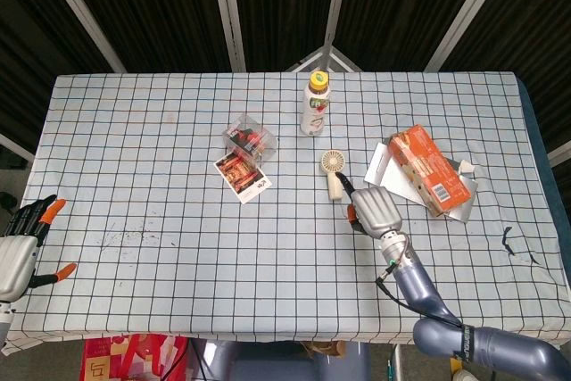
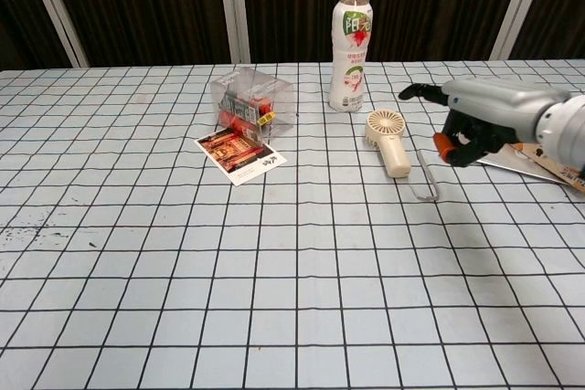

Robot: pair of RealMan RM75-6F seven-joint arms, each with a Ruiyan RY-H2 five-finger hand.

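My right hand (image 1: 375,210) hovers palm down over the checked tablecloth (image 1: 178,247), just right of a small cream hand fan (image 1: 334,169). In the chest view this right hand (image 2: 480,119) floats above the cloth with its fingers stretched toward the fan (image 2: 387,141) and nothing in it. The fan's thin wire loop (image 2: 426,180) lies below the hand. My left hand (image 1: 18,247) rests at the table's left edge, fingers apart and empty. It does not show in the chest view.
A yellow-capped drink bottle (image 1: 316,103) stands behind the fan. A clear plastic box (image 1: 249,138) and a printed card (image 1: 242,176) lie to the left. An orange carton (image 1: 428,169) sits on a silver sheet (image 1: 382,167) to the right.
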